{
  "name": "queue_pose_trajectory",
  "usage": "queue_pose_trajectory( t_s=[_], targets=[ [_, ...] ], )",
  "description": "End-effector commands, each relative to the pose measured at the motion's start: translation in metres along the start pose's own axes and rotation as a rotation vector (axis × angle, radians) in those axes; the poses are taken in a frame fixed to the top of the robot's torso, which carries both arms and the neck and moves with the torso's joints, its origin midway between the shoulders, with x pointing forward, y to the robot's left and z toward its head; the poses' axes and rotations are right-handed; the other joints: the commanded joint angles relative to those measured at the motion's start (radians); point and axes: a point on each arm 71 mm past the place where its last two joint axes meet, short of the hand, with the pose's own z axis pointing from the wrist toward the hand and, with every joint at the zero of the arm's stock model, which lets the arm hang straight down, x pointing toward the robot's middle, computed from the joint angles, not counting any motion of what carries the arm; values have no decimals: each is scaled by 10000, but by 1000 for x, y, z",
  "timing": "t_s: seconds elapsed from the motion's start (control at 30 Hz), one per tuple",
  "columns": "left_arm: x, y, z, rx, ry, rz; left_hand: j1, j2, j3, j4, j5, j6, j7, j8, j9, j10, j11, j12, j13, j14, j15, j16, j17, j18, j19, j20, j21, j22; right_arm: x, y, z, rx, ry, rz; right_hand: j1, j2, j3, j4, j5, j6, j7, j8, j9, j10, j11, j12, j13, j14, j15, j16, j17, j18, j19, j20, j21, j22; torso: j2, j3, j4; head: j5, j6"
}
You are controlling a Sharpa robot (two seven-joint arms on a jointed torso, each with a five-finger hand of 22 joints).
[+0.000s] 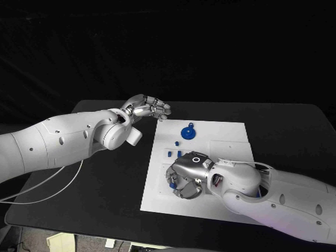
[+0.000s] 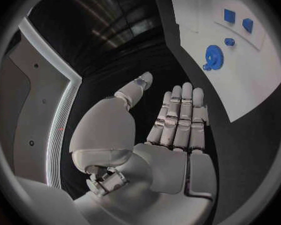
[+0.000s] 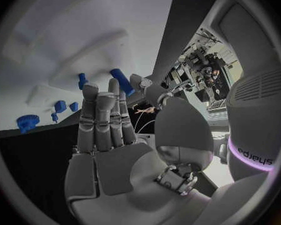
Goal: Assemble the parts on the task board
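From the head camera you see the white board (image 1: 213, 173) lying in the middle of the black counter (image 1: 289, 131). A blue gear (image 1: 188, 132) sits near the board's far end, with a few small blue parts (image 1: 173, 153) just nearer to you. Your left hand (image 1: 147, 108) hovers over the counter just beside the board's far left corner, fingers together and lightly bent, holding nothing. Your right hand (image 1: 186, 176) is down over the board's near half, palm down; you cannot tell from here whether anything is under it.

From the left wrist you see the left hand (image 2: 178, 130) lightly curled, its fingers (image 2: 181, 110) bent and side by side, empty. The gear (image 2: 212, 57) and two square blue parts (image 2: 237, 20) lie on the board (image 2: 253, 80) beyond.

From the right wrist, the right hand (image 3: 109, 135) shows fingers (image 3: 103, 115) curled and close together, with a blue peg (image 3: 122, 81) just beyond the fingertips; you cannot tell whether they touch it. The gear (image 3: 28, 122) and smaller parts (image 3: 62, 107) lie off to one side on the board (image 3: 84, 40).
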Motion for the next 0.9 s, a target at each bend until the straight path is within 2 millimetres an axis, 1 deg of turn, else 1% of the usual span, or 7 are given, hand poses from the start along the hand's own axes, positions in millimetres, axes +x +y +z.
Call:
queue_pose_trajectory(
  t_s=[0.03,0.1,0.2,0.6,0.8,0.83,0.9],
  targets=[
    [2,-1,0,88,171,-7,-24,0,3,64,16,-85,20,37,-12,-86,-4,6,-17,-62,-25,-67,12,203,-63,42,-53,13,-4,-1,-1,22,-548,273,91,-189,-430,1,22,-343,182,-202,-101,-337,165,-198,-112,-36,149,-32,-17,181,-113,24,-37,184,1,1,0,-2,8],
    [1,-1,0,83,161,-4,-23,-2,3,64,16,-86,20,36,-13,-87,-4,6,-18,-62,-25,-69,14,203,-64,42,-54,14,-5,-3,-2,134,-677,338,141,-304,-722,9,74,-554,274,-337,-183,-569,256,-347,-222,-116,236,-43,-31,181,-199,57,-77,169,0,2,3,-7,11],
    [1,-1,0,76,186,-11,-23,-1,3,64,16,-88,20,37,-13,-88,-3,5,-19,-63,-24,-72,17,203,-65,42,-56,15,-6,-4,-3,242,-940,381,-204,-486,-1202,84,-233,-852,416,-509,-284,-913,397,-557,-376,-186,371,-23,-27,181,-255,115,-100,163,1,0,6,-12,14],
    [1,-1,0,68,173,-9,-21,-1,5,66,16,-93,22,37,-15,-91,-2,5,-23,-65,-23,-79,25,203,-67,43,-63,18,-18,-12,-17,378,-1665,1015,-172,-472,-1486,118,65,-927,469,-542,-380,-983,446,-613,-572,-257,423,38,-43,181,-268,107,-155,128,0,-4,4,-49,85],
    [0,-1,0,88,194,-25,-22,0,5,68,16,-94,22,38,-15,-91,-2,5,-25,-66,-22,-83,30,203,-68,44,-66,20,-46,-36,-32,1102,-2352,2928,-151,-309,-1542,177,77,-791,413,-459,-387,-819,398,-516,-617,-237,378,81,-59,181,-232,102,-156,125,-4,-4,1,-189,199],
    [0,-1,0,93,244,-41,-22,2,5,70,16,-94,22,39,-15,-90,-2,6,-25,-65,-22,-84,31,203,-67,44,-66,20,-50,-45,-37,1590,-2381,3483,-135,-211,-1546,190,-17,-721,377,-419,-378,-735,371,-461,-615,-238,353,85,-68,181,-229,100,-160,124,-5,-4,-1,-225,228],
    [-1,0,0,97,279,-54,-28,19,6,81,16,-92,23,43,-15,-78,-5,13,-26,-49,-26,-80,44,205,-60,44,-66,26,-57,-61,-45,2250,-2317,3758,-238,168,-1465,422,-344,-427,258,-238,-291,-451,283,-253,-554,-285,289,45,-106,181,-261,133,-206,102,-9,-4,-11,-262,265]
  ],
)
